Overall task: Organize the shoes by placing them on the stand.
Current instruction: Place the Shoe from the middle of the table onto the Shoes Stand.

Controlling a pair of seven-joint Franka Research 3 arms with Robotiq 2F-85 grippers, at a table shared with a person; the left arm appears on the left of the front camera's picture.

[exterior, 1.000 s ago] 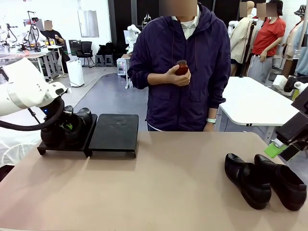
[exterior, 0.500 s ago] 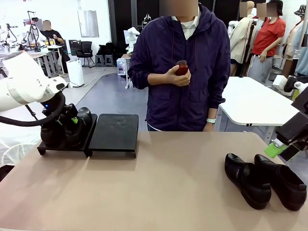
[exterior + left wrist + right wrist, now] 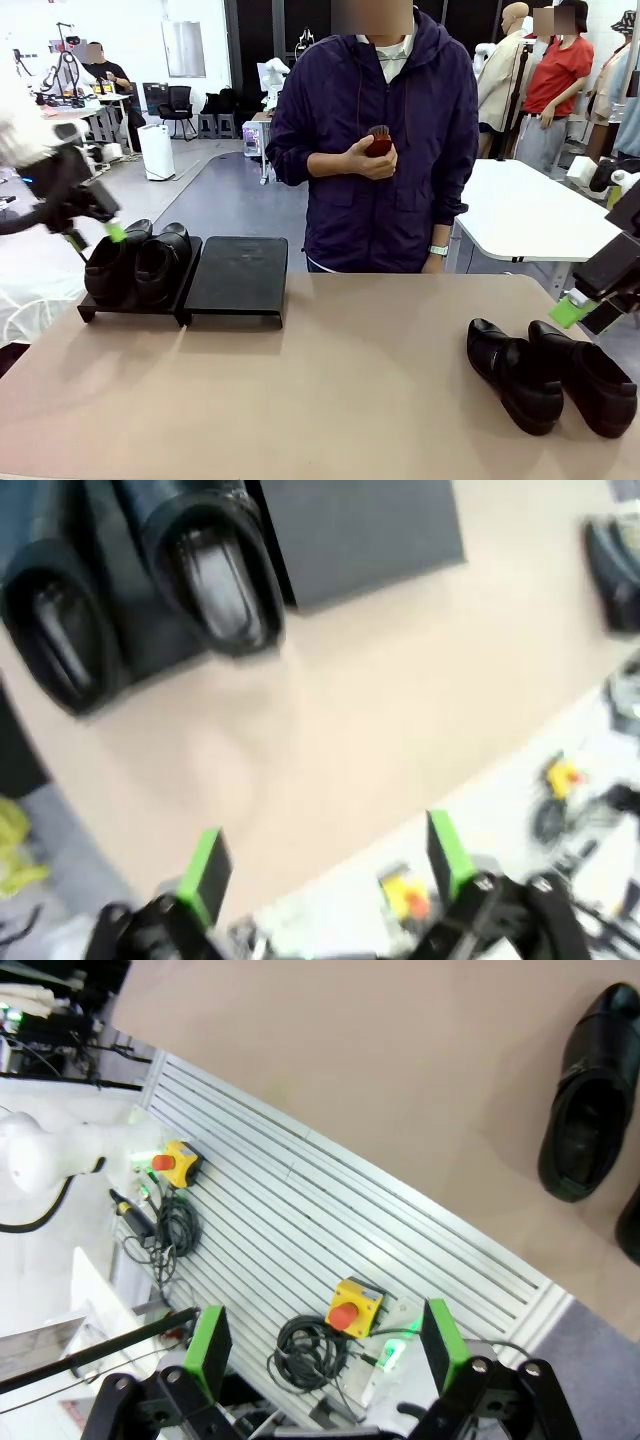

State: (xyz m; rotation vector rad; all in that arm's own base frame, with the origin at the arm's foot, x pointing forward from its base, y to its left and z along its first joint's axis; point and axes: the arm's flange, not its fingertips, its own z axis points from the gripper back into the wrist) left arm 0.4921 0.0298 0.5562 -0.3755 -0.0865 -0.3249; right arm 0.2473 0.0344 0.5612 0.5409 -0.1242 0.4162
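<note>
At the ten o'clock corner of the large tan tabletop point(image 3: 340, 400), two glossy black leather slip-on shoes point(image 3: 137, 265) are seated side by side on the left low black rectangular platform point(image 3: 128, 313) of the stand. A second ago the left gripper point(image 3: 95, 236) was lowered over this pair, with its pincer nearly closed at the inner shoe. Since then the hold has been let go and the arm has been drawn up and away toward nine o'clock. Its green pads are now spread wide with nothing between them. This is borne out in the left wrist view, where the pair is seen well clear of the fingers and smeared by motion.

Half of the task is therefore judged done, since one platform has been filled. The matching right black platform point(image 3: 238, 275), set just beside the first on its three o'clock side, is bare.

Two more black leather shoes point(image 3: 545, 378) lie on the tabletop at four o'clock and have not been shifted over the last second. Near them, at three o'clock, the right gripper point(image 3: 325, 1348) is held past the table's edge, its pincer apart and empty as before. A small reddish-brown brush point(image 3: 378, 142) is held by the person at twelve o'clock.
</note>
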